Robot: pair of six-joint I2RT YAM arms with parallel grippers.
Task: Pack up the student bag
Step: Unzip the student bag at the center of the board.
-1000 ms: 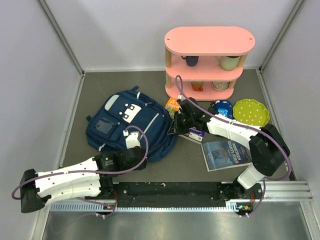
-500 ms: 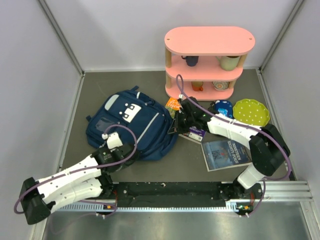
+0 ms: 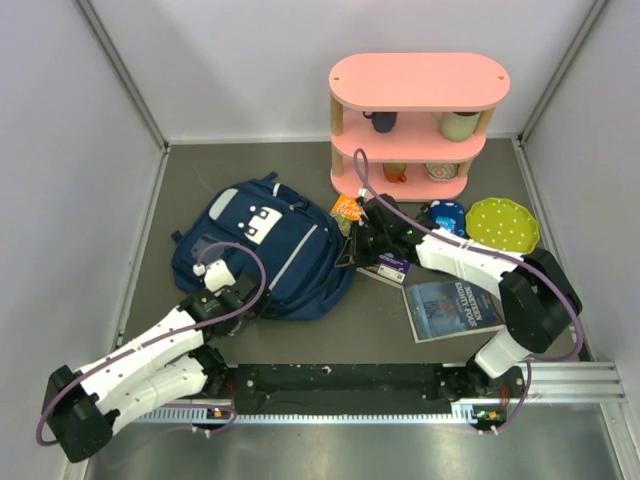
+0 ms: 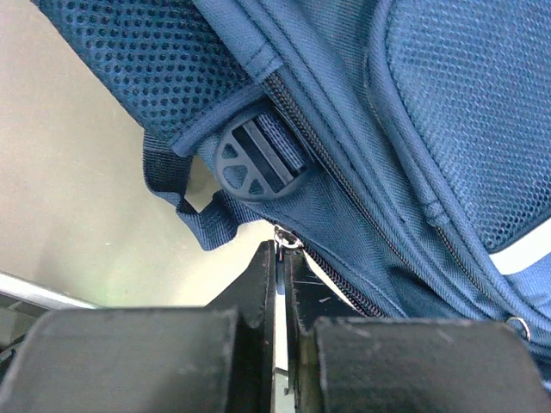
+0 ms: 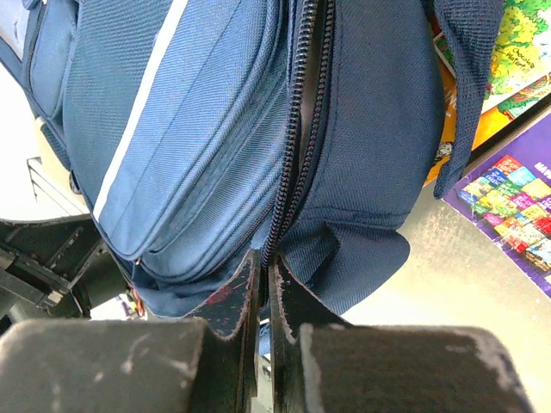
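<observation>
On the left half of the table, the student bag [image 3: 290, 262] lay with its long side running from 11 to 5 o'clock, the left gripper [image 4: 280, 258] pinched shut on its zip pull [image 4: 282, 238] at 7 o'clock, and the right gripper [image 5: 261, 274] shut on its 3 o'clock edge.

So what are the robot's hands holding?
Both pinch the student bag: the left gripper apparently at a zip pull, the right gripper at the fabric beside its zip.

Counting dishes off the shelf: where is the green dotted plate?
In the top view, the green plate lies flat at the right of the table, in front of the pink shelf and beyond the blue book.
</observation>
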